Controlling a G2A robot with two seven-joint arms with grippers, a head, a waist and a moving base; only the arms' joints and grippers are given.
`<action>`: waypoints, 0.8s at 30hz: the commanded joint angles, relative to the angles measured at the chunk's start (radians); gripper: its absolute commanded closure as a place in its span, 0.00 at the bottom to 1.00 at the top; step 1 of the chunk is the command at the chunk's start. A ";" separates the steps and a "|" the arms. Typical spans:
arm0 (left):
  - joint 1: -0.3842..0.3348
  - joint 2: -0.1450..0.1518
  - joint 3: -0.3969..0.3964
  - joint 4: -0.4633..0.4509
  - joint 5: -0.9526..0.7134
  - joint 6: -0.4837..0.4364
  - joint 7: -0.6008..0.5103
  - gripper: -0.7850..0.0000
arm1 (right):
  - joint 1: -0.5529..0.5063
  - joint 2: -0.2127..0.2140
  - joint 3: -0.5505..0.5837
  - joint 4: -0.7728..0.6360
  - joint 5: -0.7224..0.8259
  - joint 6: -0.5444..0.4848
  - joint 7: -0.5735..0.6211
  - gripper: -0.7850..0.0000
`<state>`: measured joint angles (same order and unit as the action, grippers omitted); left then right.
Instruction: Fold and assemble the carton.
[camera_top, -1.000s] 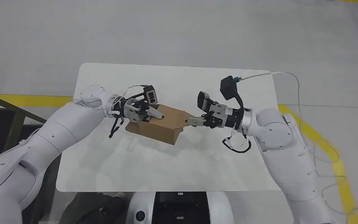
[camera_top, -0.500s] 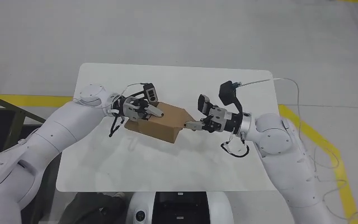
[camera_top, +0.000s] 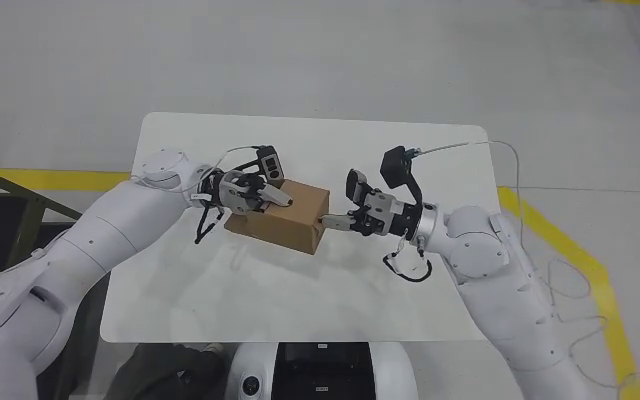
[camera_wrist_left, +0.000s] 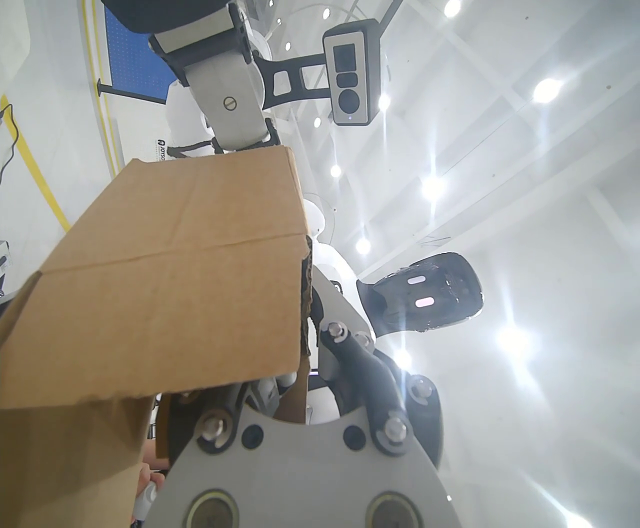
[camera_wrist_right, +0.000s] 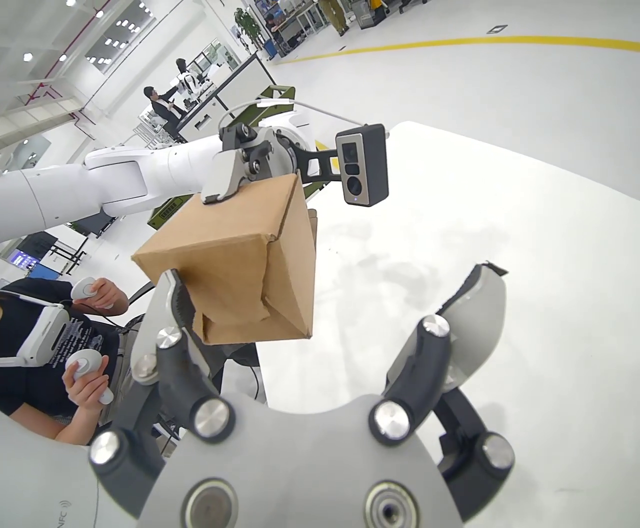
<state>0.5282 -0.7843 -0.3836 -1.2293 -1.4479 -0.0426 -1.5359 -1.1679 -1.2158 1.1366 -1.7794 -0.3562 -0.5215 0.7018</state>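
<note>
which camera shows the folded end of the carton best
The right wrist view: it faces the carton end-on, with the end flaps folded in. The top view shows the carton from above, its top and one side; the left wrist view shows one creased panel of the carton close up.

Big robotics lab or factory hall. Beyond the right gripper (camera_wrist_right: 327, 275): glossy pale floor (camera_wrist_right: 450, 75) marked with a yellow line (camera_wrist_right: 500, 41), and workbenches (camera_wrist_right: 205, 116) farther off. High white ceiling (camera_wrist_left: 500, 165) with many bright spot lamps (camera_wrist_left: 546, 89).
</note>
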 joint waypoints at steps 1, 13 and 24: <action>0.002 0.001 -0.003 0.000 -0.004 0.001 0.000 1.00 | -0.002 0.001 0.001 -0.002 -0.009 0.002 -0.005 0.00; 0.005 0.002 -0.008 0.001 -0.009 0.001 0.000 1.00 | -0.007 0.004 0.004 -0.004 -0.023 0.004 -0.007 0.00; 0.008 0.002 -0.014 -0.002 -0.024 -0.003 0.000 1.00 | -0.009 0.002 -0.014 -0.013 -0.033 0.005 -0.006 0.00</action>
<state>0.5339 -0.7822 -0.3931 -1.2294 -1.4585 -0.0426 -1.5359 -1.1755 -1.2123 1.1383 -1.7854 -0.3814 -0.5174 0.6955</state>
